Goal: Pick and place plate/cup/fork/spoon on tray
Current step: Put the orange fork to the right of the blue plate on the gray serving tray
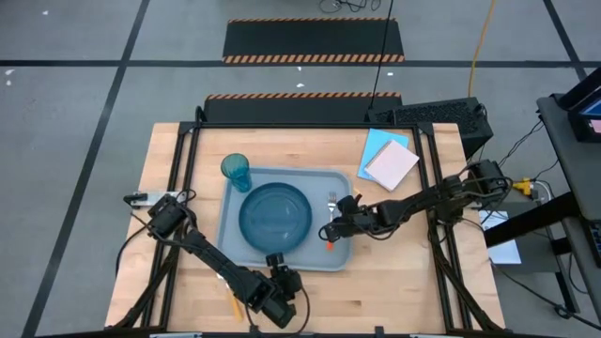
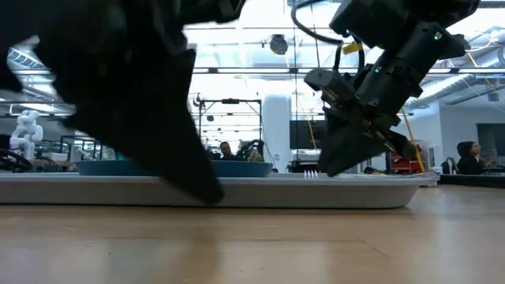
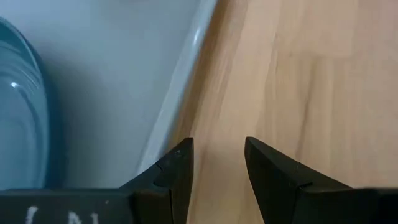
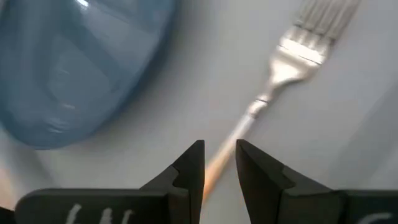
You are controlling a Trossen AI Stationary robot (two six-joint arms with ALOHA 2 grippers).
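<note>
The grey-blue tray (image 1: pixel 343 253) lies mid-table with the dark blue plate (image 1: pixel 274 214) on it. The teal cup (image 1: pixel 236 172) stands upright at the tray's far left corner. The fork (image 4: pixel 298 50) lies along the tray's right side, with its tines (image 1: pixel 331 200) toward the far edge. My right gripper (image 1: pixel 331 228) is low over the tray and part open at the fork. My left gripper (image 1: pixel 277 282) is open and empty over the tray's near rim (image 3: pixel 180 93). An orange handle (image 1: pixel 235 305), probably the spoon's, lies on the table beside the left arm. Its bowl is hidden. The fork's orange handle (image 4: pixel 217 165) shows between my right gripper's two fingers, just behind the metal neck. The fingers slant down from the table's right side and lie across the fork. The tines point away from the gripper, low over the tray floor. I cannot tell whether they touch it.
A light blue paper sheet (image 1: pixel 376 145) with a pale pad (image 1: pixel 392 164) on it lies at the table's far right. A black box (image 1: pixel 432 117) stands behind it. Bare wood runs along the table's near edge, to the right of the left arm.
</note>
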